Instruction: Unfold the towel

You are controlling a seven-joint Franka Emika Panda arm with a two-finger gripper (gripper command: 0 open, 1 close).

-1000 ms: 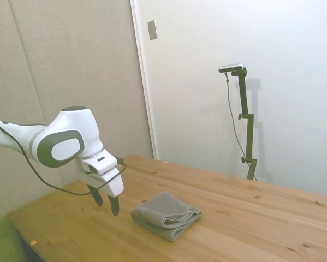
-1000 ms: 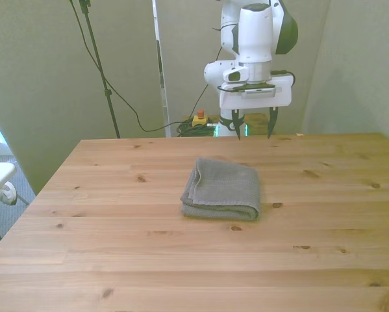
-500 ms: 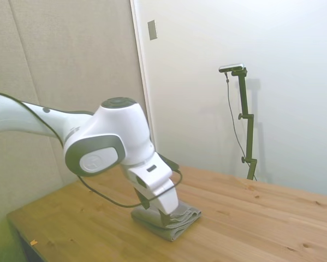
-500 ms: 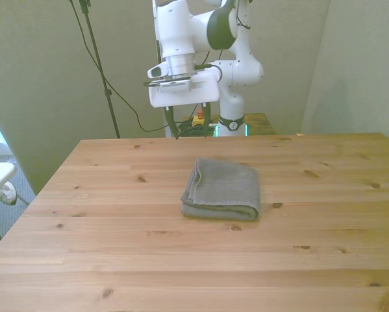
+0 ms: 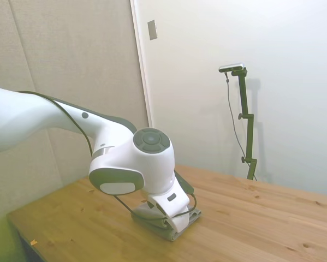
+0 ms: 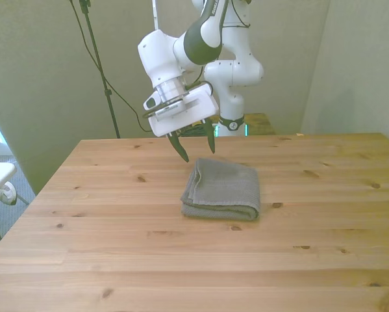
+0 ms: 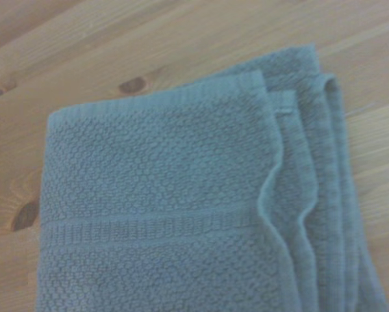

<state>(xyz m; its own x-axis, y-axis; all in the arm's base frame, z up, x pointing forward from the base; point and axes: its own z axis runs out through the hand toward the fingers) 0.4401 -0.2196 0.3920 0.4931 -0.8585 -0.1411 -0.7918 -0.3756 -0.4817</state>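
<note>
Since a second ago the gripper has been swung across and lowered, tilted, with its jaws spread and empty, just above the far corner, on the front view's left, of the towel, which lies folded mid-table. Stacked layer edges are shown most clearly by the wrist view; in the side view the fingers are hidden.

The gripper swings over from the front view's right. Now it's tilted, low by the towel corner.
</note>
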